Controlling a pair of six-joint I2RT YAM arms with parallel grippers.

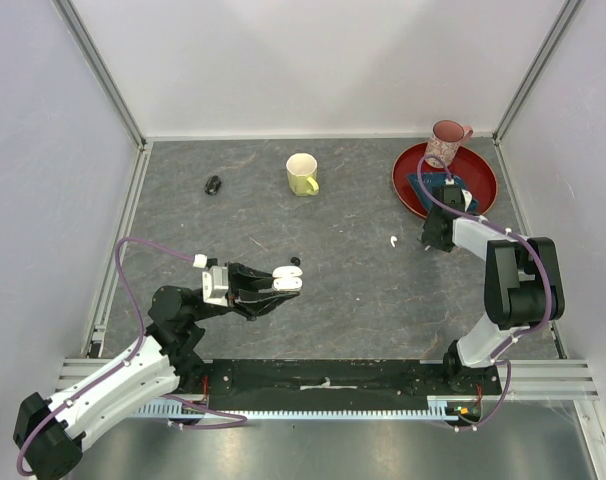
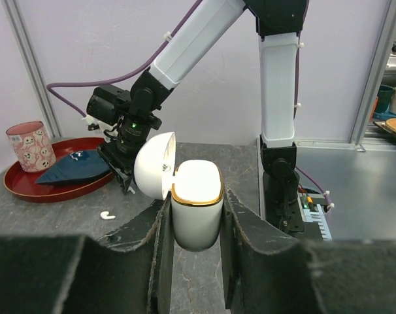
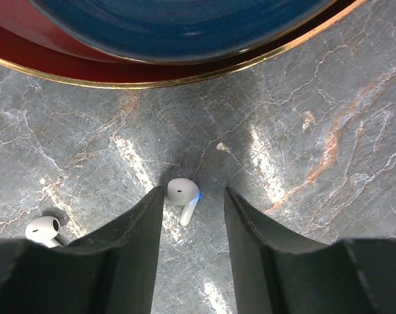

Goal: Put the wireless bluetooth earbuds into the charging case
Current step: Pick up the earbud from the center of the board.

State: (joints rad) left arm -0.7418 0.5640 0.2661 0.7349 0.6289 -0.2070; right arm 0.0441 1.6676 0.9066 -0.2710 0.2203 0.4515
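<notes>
Right wrist view: a white earbud (image 3: 180, 190) is lying flat on the grey stone table (image 3: 315, 150), just in front of the gold-edged rim of the red tray (image 3: 67, 69). Its rounded head is sitting to the upper left. Its stem is slanting down and to the left, so the long axis is running roughly along the gap between the fingers. The right gripper (image 3: 193, 196) is straddling this bud with its jaws parted and nothing grasped. The left finger is standing at the bud's head, and bare table is showing between the stem and the right finger. A second white earbud (image 3: 42, 229) is lying outside the left finger, near the frame's lower left corner; its stem is hidden behind that finger. A blue dish (image 3: 185, 26) is resting on the tray.

In the left wrist view, the left gripper (image 2: 195, 198) is clenching the white charging case (image 2: 196, 219) by its two flat sides. The case is standing upright with its long axis vertical and its gold-rimmed mouth facing up. Its lid (image 2: 153, 165) is swung open to the left, toward the right arm.

In the top view, a black earbud (image 1: 295, 262) is lying just beyond the left gripper, well apart from the white buds and the yellow mug (image 1: 302, 174).
</notes>
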